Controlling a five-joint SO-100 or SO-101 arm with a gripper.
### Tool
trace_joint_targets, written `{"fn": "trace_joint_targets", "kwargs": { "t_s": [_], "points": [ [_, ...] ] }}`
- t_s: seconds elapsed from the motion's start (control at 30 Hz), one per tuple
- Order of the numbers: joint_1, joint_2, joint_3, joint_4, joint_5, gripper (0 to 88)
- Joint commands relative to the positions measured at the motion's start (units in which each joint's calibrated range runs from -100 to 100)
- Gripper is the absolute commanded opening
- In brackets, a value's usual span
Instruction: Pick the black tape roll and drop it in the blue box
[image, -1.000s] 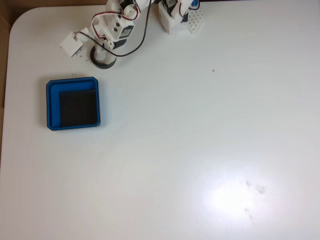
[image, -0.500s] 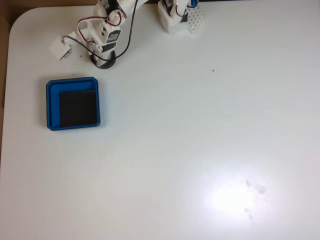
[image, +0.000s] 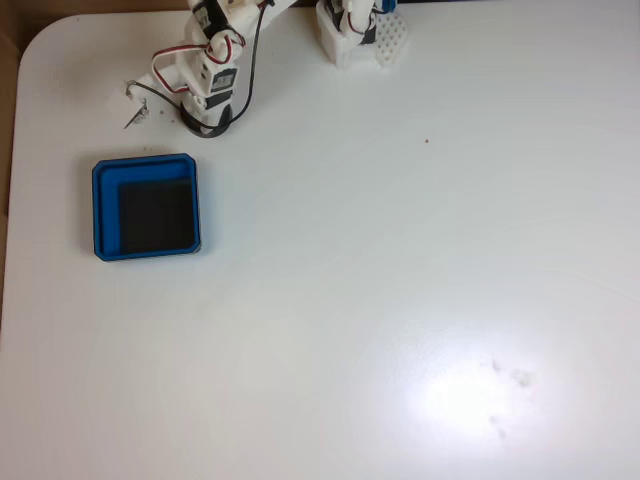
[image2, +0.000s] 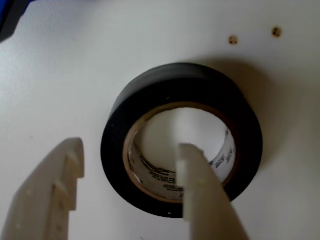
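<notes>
Prob. a hobby/lab bench: plain white table (image: 400, 250) w/ rounded corner, small 3D-printed arm (image: 215, 60) mounted at edge.

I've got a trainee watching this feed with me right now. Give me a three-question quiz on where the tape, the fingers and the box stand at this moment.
1. True or false: in the wrist view, one of the fingers sits inside the hole of the black tape roll.
2. Multiple choice: the floor of the blue box in the fixed view holds A) the tape roll, B) nothing, C) a screw.
3. Fill in: the gripper is ____ (open or shut).

Key
1. True: one finger is inside the core and the other is outside the ring, so they straddle its wall.
2. B: the black floor is bare.
3. Open: a wide gap lies between the fingers, and the roll lies flat on the white table.
</notes>
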Motion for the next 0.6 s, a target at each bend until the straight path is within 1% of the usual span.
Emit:
{"fn": "trace_joint_targets", "kwargs": {
  "t_s": [0.0,0.33,0.57],
  "points": [
    [1.7,-0.2,-3.3,-0.3,0.2,17.2],
    [2.2,4.5,-2.7,0.2,0.2,17.2],
    [1.6,4.6,-2.8,-0.3,0.1,17.2]
  ]
}}
